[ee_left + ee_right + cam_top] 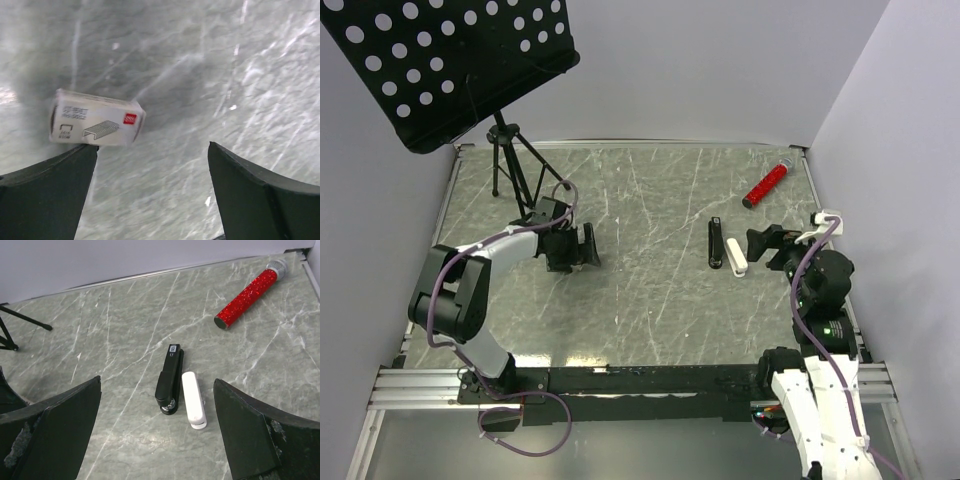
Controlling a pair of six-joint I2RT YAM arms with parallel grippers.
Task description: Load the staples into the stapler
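The left gripper [152,145] is spread wide and holds nothing. The box of staples [95,118] lies on the marbled table [240,75] at the middle left of the left wrist view, just above one fingertip. The right gripper [156,380] is equally spread and empty. At the centre of its view lies the black stapler [169,377], with a white bar [193,400] just beside it on the right and a red glittery cylinder [247,295] at the upper right.

you get soft, even light from above in all three views. your left wrist view is smeared: the staples box [95,124] looks blurry, and a dark shadow pools around it on the table [240,75]. your right wrist view is sharp, the stapler [169,380] crisp, its shadow faint.
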